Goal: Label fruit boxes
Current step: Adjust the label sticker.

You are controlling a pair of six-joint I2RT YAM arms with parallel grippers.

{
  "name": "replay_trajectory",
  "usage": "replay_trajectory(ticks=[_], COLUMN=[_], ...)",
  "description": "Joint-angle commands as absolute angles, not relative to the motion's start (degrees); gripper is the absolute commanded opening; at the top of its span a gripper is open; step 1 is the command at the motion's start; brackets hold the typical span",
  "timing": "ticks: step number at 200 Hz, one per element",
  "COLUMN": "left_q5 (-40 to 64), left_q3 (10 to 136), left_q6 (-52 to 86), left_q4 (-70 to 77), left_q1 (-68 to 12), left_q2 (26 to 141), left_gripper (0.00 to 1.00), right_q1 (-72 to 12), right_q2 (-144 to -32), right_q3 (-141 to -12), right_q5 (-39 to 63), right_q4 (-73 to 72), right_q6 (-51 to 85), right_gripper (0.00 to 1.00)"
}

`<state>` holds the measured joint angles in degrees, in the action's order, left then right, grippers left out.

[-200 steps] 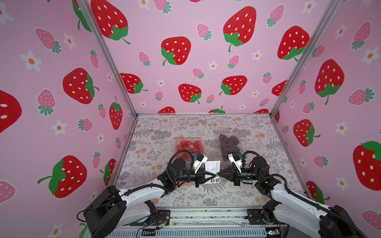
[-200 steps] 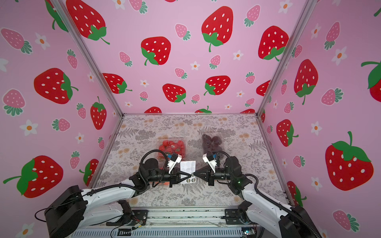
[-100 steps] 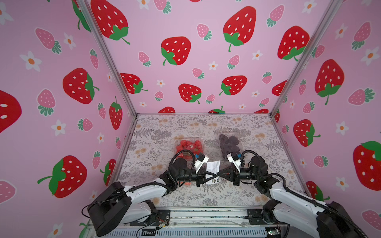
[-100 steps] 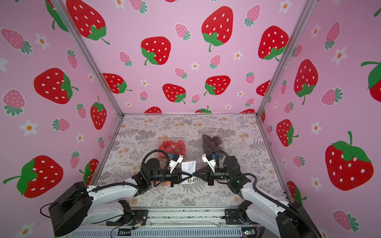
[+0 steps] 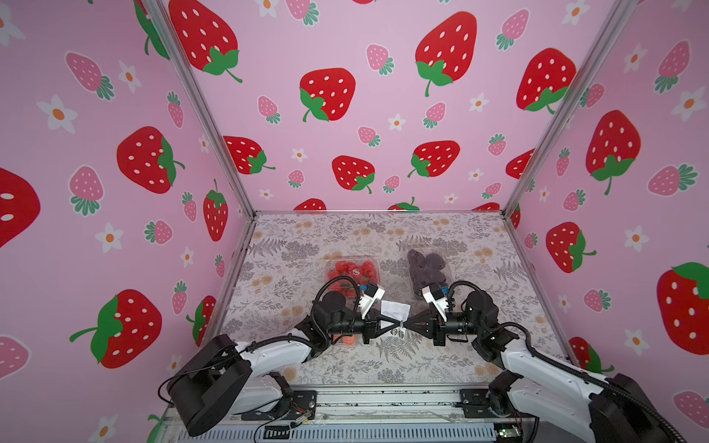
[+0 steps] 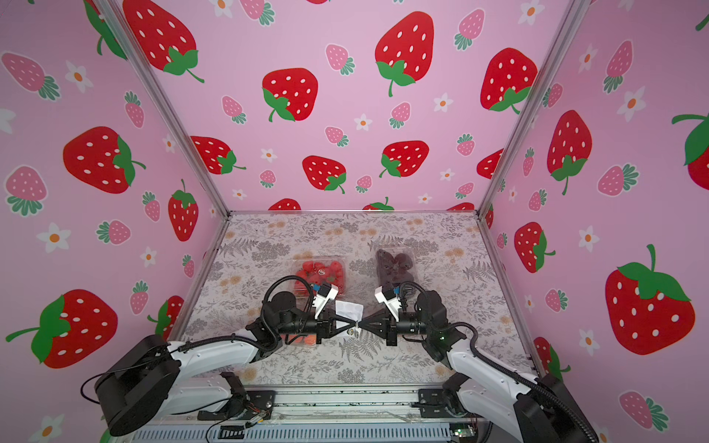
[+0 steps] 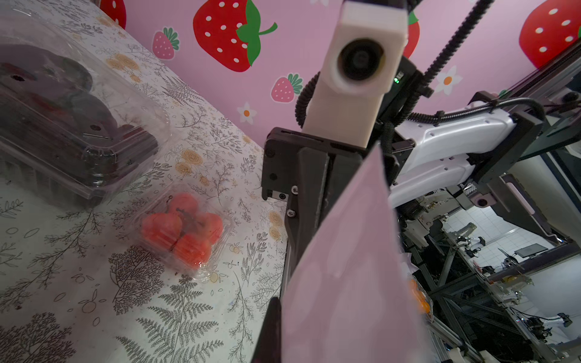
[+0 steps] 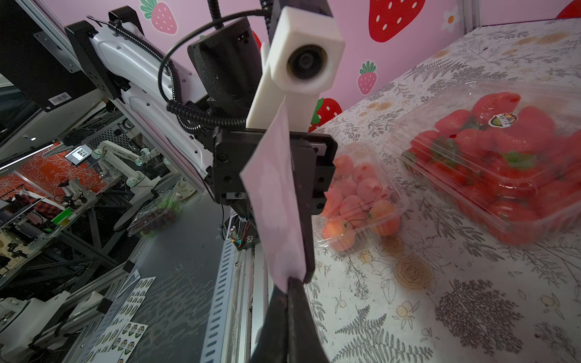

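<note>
Left gripper [image 5: 398,326] pinching flat white sticker sheet [image 5: 395,308], right gripper [image 5: 406,326] clamped tip-to-tip on its edge, possibly one sticker, clear plastic box of red strawberries [image 5: 352,268] behind.

walls: three pink panels [image 5: 364,38], red and pink strawberry plus white flower print | frame: bare aluminium posts [image 5: 205,115] at both back corners | desk [image 5: 307,237]: grey fern-and-flower cover, slotted metal rail [image 5: 383,399] along near edge | light: soft, even | outside: dim lab, metal racks [image 7: 456,283]
</note>
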<state>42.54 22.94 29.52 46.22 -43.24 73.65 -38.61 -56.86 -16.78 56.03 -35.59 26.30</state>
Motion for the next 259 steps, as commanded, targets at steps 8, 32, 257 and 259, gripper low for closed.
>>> replay_trajectory(ticks=[8, 32, 257, 259], left_q5=[41.14, 41.4, 45.09, 44.98], left_q3=[22.09, 21.11, 21.78, 21.77], left_q6=[30.04, 29.88, 32.26, 32.23], left_q4=[50.45, 49.84, 57.94, 57.95], left_q1=[-42.55, -42.34, -43.2, -43.19], left_q2=[73.14, 71.1, 76.86, 76.89], left_gripper=[0.0, 0.0, 0.0, 0.0], right_q1=[-39.18, -36.98, -40.78, -40.78], right_q2=[-57.55, -55.49, -63.64, -63.55], right_q3=[-18.41, -17.93, -20.94, -20.88], right_q5=[58.27, 53.69, 59.36, 59.44], right_q4=[-36.68, -33.24, -38.96, -38.94], right_q6=[25.95, 25.81, 26.1, 26.1], right_gripper=[0.0, 0.09, 0.0, 0.0])
